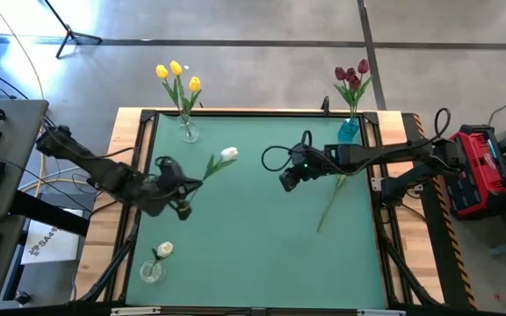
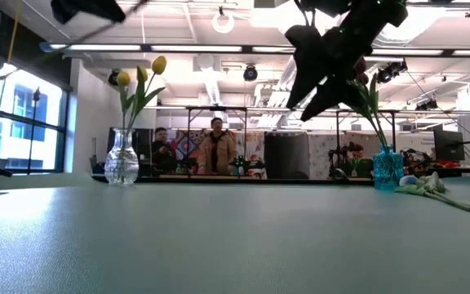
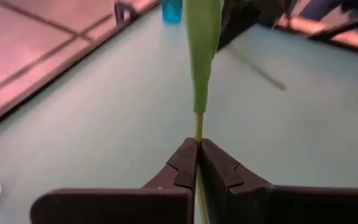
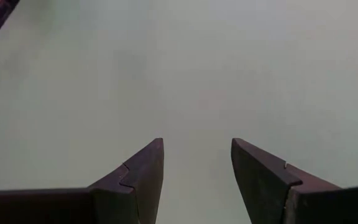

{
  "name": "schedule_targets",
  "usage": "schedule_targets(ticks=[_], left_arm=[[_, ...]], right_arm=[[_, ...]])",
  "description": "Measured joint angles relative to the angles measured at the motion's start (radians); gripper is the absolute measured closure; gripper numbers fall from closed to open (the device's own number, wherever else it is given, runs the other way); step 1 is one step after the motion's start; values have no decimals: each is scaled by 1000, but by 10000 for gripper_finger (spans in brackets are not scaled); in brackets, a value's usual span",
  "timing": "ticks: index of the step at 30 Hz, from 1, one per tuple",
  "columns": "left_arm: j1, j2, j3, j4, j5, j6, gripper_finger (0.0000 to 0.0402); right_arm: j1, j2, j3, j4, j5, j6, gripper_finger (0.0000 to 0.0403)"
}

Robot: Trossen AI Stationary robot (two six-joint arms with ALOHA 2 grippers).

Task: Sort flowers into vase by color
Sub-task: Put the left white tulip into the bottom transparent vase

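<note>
My left gripper (image 1: 183, 186) hangs over the table's left half, shut on a white tulip (image 1: 228, 154) whose head points to the far right. My right gripper (image 1: 286, 182) hovers open over the table's middle, and its wrist view (image 4: 196, 149) shows only bare green surface between the fingers. Another flower (image 1: 330, 204) lies flat on the table right of it, its head end under the right arm. Yellow tulips (image 1: 176, 75) stand in a clear vase (image 1: 188, 132), dark red tulips (image 1: 351, 77) in a blue vase (image 1: 350, 130), and one white tulip (image 1: 165, 250) in a small clear vase (image 1: 151, 271). My left gripper pinches the white tulip's thin stem (image 3: 198, 126) between its two shut fingers, below the long green leaf (image 3: 202, 56). The stem runs on ahead past the fingertips, along the fingers rather than across them. The flower is lifted clear of the table.
The yellow and blue vases stand at the table's far edge, and the small clear vase sits near the near left corner. A black frame (image 1: 139, 175) rims the green surface. People (image 2: 217, 147) stand in the room beyond the far edge. Bare green surface lies in the near middle (image 1: 253, 254).
</note>
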Motion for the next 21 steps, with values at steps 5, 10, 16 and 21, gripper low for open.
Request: schedule_targets(ticks=[5,10,16,21], left_arm=[[-152,-73,-16,-17,-160,3,401],[-318,-116,-55,-5,-304,-49,401],[-513,-110,-64,-4,-464,-102,401],[-670,-94,-64,-4,-583,-158,401]], right_arm=[[55,0,0,-4,32,66,226],[115,0,0,-11,82,134,226],[160,0,0,-28,106,162,226],[182,0,0,-48,120,205,226]])
